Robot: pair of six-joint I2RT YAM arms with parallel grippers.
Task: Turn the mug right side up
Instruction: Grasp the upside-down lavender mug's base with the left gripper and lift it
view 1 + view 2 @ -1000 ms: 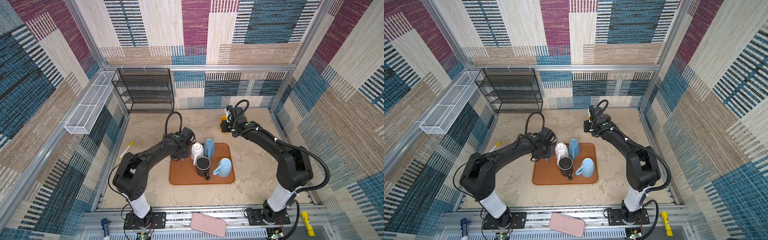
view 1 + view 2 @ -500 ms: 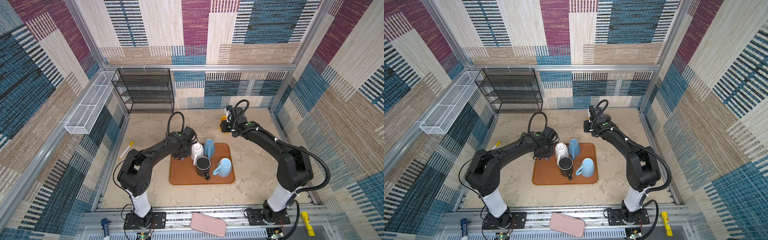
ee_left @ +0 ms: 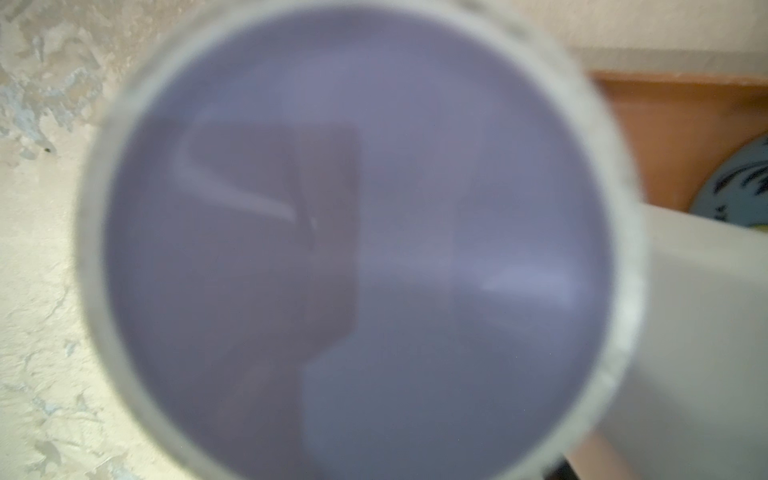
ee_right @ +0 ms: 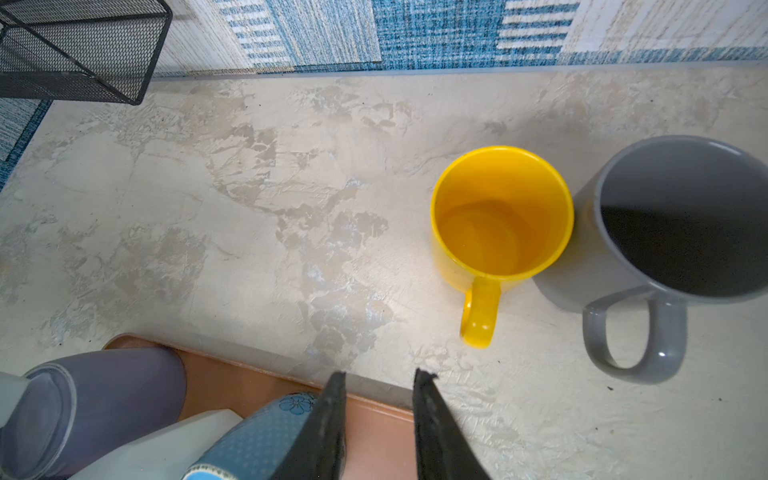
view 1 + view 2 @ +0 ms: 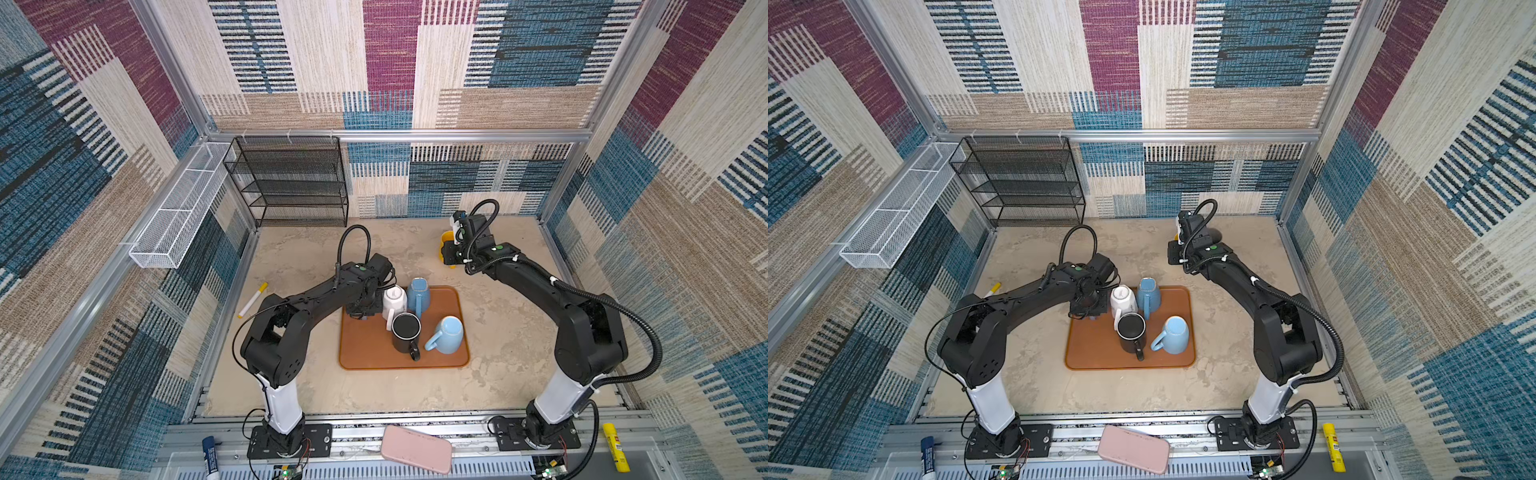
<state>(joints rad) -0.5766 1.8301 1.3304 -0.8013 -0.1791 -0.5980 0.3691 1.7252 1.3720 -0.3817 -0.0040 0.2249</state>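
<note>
A purple-grey mug [image 4: 116, 395] stands upside down at the back left corner of the orange tray [image 5: 374, 353]. Its round base [image 3: 353, 249] fills the left wrist view, blurred and very close. In both top views my left gripper [image 5: 363, 309] covers that mug beside an upturned white mug [image 5: 394, 300], and only a purple sliver [image 5: 1092, 318] shows under it. The left jaws are hidden in every view. My right gripper [image 4: 380, 399] hangs beyond the tray's back right edge, open by a narrow gap with nothing in it.
On the tray also stand an upturned blue patterned mug [image 5: 419, 294], an upright black mug [image 5: 406, 332] and an upturned pale blue mug [image 5: 448, 335]. A yellow mug [image 4: 498, 216] and a grey mug [image 4: 681, 220] stand upright behind the tray. A wire rack [image 5: 291, 183] stands at the back left.
My left wrist has edged a little to the right, closer to the white mug. The right arm and the other mugs have not moved.
</note>
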